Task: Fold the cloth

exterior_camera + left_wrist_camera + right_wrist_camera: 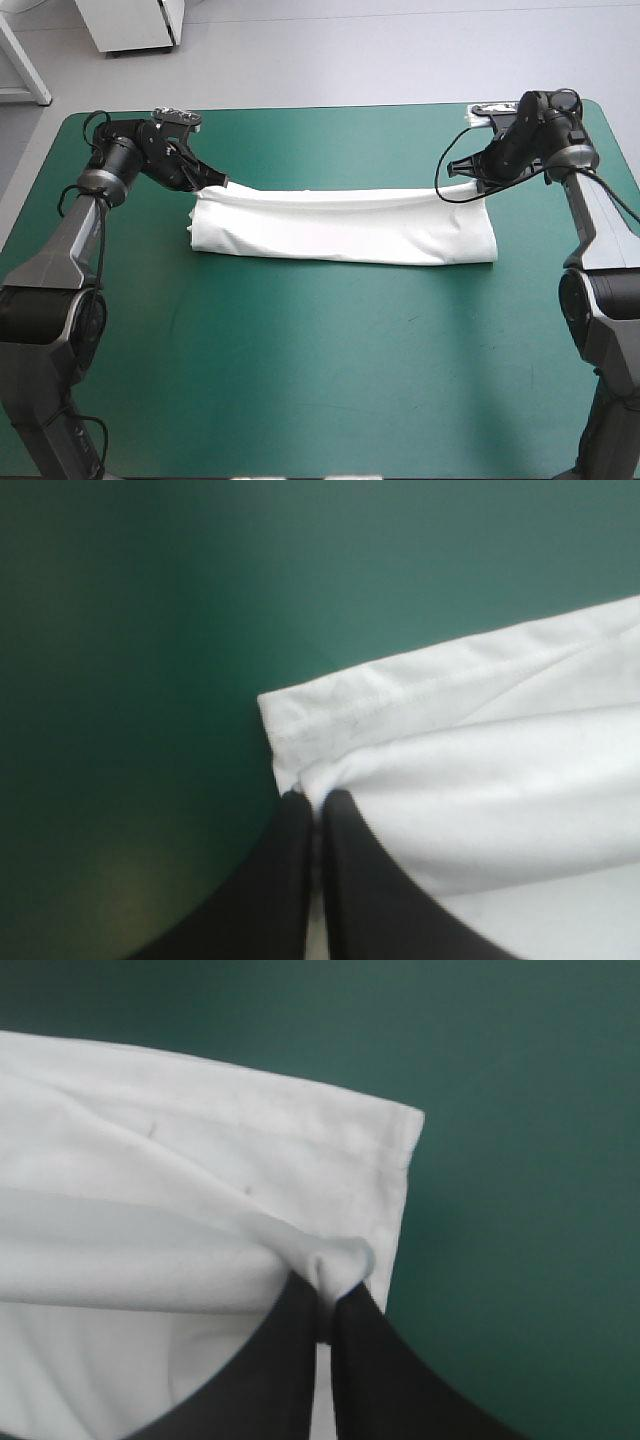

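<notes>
The white T-shirt lies as a long folded band across the middle of the teal-green table cover. It runs left to right and sits somewhat closer to the far edge than to the near one. Its near edge rests flat on the cover. The upper layer along the far edge is raised a little at both ends and sags between them.

The left gripper is at the band's far left corner. Its black fingers are pressed together on a pinch of the upper layer. In the left wrist view, a stitched hem of the lower layer lies flat on the cover just ahead of the fingertips.

The right gripper is at the far right corner and is likewise clamped on the cloth. The right wrist view shows a small bunch of fabric squeezed between its fingertips, with the hemmed lower layer spread on the cover ahead of them.

The two grippers are well apart, with the whole length of the band between them.
</notes>
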{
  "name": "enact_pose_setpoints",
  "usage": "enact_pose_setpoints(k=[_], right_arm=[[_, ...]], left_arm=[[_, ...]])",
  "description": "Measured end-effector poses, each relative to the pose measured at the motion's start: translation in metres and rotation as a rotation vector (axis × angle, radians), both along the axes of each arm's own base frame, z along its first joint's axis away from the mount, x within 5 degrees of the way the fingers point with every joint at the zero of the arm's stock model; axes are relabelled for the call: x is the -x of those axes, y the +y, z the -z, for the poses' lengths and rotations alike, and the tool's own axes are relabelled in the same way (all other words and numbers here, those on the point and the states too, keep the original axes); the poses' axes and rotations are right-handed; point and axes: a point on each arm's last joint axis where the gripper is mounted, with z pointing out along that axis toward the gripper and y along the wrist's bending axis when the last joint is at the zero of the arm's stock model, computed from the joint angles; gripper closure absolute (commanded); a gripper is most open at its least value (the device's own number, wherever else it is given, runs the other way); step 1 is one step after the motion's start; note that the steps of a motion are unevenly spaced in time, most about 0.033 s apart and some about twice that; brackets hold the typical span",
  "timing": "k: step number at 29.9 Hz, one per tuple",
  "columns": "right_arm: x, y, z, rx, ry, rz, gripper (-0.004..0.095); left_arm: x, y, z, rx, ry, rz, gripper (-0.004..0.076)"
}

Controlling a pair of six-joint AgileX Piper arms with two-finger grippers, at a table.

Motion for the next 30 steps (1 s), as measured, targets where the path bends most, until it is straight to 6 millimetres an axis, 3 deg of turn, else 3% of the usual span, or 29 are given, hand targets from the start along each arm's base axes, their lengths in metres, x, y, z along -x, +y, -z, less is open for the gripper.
enact_pose_setpoints(k=[8, 13, 17, 22, 26, 30], right_arm=[[-0.016, -0.023, 0.017, -0.065, -0.006, 0.055, 0.0898], [-0.017, -0.026, 0.015, -0.106, -0.024, 0.03, 0.0709], [-0.017, -0.026, 0.016, -0.125, -0.022, 0.019, 0.0522], [-0.017, -0.025, 0.015, -0.125, -0.017, 0.005, 0.0374], [-0.016, -0.027, 0.007, -0.132, -0.019, -0.003, 0.0366], [-0.007, -0.036, -0.018, -0.167, -0.068, 0.015, 0.0366]], left_arm=[[-0.015, -0.002, 0.027, 0.013, 0.037, -0.005, 0.0732], [-0.016, -0.003, 0.027, 0.02, 0.035, -0.006, 0.0696], [-0.015, -0.003, 0.028, 0.02, 0.047, -0.005, 0.0604], [-0.012, -0.003, 0.028, 0.014, 0.078, 0.008, 0.0452], [-0.009, -0.001, 0.015, -0.015, 0.09, 0.027, 0.0372], [0.003, 0.001, -0.032, -0.024, 0.009, 0.032, 0.0367]])
